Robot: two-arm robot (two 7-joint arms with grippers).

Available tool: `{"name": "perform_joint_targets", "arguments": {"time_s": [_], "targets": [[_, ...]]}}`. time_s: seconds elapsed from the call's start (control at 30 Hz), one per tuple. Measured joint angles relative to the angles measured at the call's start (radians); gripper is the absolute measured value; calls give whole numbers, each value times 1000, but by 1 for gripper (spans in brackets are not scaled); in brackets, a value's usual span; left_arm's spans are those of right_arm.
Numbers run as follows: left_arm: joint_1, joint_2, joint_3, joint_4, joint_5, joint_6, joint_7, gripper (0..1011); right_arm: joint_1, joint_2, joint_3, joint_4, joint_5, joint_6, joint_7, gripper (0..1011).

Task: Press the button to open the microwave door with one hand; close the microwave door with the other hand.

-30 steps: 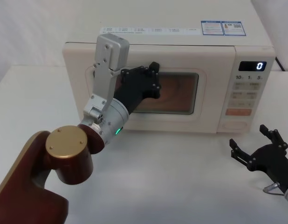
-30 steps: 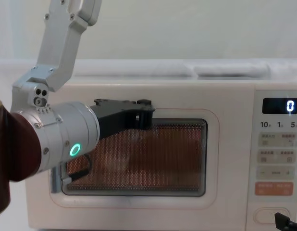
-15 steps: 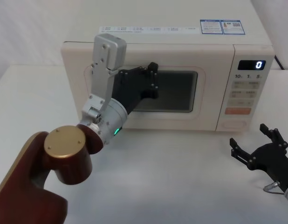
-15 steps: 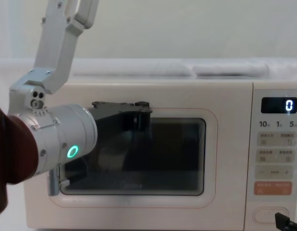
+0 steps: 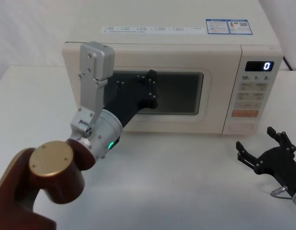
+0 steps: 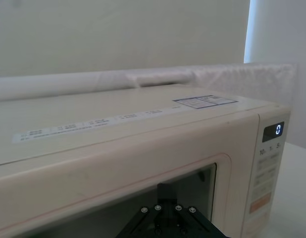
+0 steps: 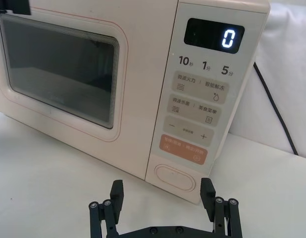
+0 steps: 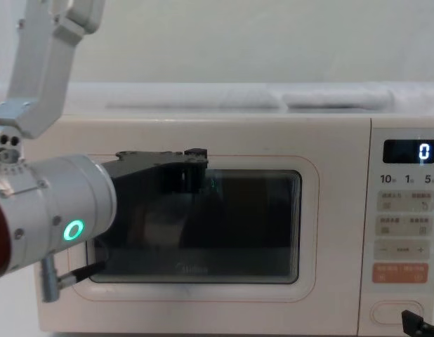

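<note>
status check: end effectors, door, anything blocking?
Left end effector in front of the door window, fingers not readable. Right end effector open, low, facing the button. Door flush with the microwave. Nothing blocking.

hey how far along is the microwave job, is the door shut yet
Nearly finished, by the look of it. The microwave door sits flush with the microwave, window dark, so opening and closing both look done. The left gripper is in front of the window, whether touching is unclear. The right gripper is held open above the table near the button. Left: clearing the left arm.
</note>
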Motion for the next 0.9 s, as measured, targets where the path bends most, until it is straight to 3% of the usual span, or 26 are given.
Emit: {"name": "perform_joint_targets", "arguments": {"time_s": [0.3,0.47,0.9], "targets": [[74,30,-25,-58,-34,2,8,27,0,0,0,0,0,0,0,1001],[102,41,-36,-72,-44,-16,12,141,0,0,0,0,0,0,0,1001],[170,74,-65,-87,-47,-55,29,572,0,0,0,0,0,0,0,1001]]}}
